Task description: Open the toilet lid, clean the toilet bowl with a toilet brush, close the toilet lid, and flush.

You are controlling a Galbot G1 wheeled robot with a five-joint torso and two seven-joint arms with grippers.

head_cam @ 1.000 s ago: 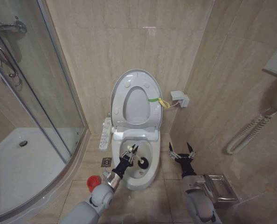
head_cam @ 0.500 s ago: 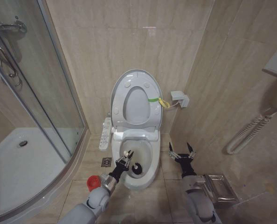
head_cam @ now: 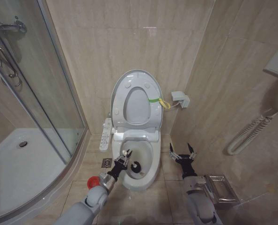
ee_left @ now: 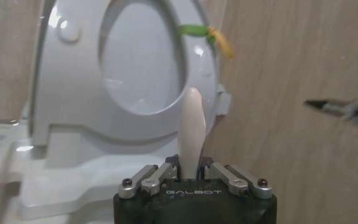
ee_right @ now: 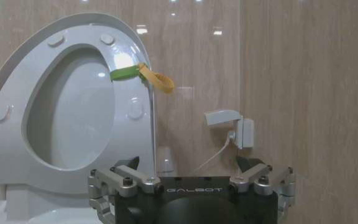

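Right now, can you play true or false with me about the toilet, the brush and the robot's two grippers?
1. The large glossy white oval toilet lid stands up. True.
2. The left gripper holds the toilet brush with the round black bristle head inside the white ceramic toilet bowl. True.
3. The right gripper holds the brush. False: it is open, beside the bowl.
4. The small red round holder sits in the bowl. False: it stands on the floor.

A beige tiled floor (head_cam: 148, 201) is seen, with the pedestal of the toilet bowl (head_cam: 140, 180) stood on it. A small square drain (head_cam: 106, 162) is set at nine o'clock of the bowl, and a red round holder (head_cam: 93, 182) is stood at about eight o'clock. The white shower tray (head_cam: 22, 168) is placed further out at nine o'clock.
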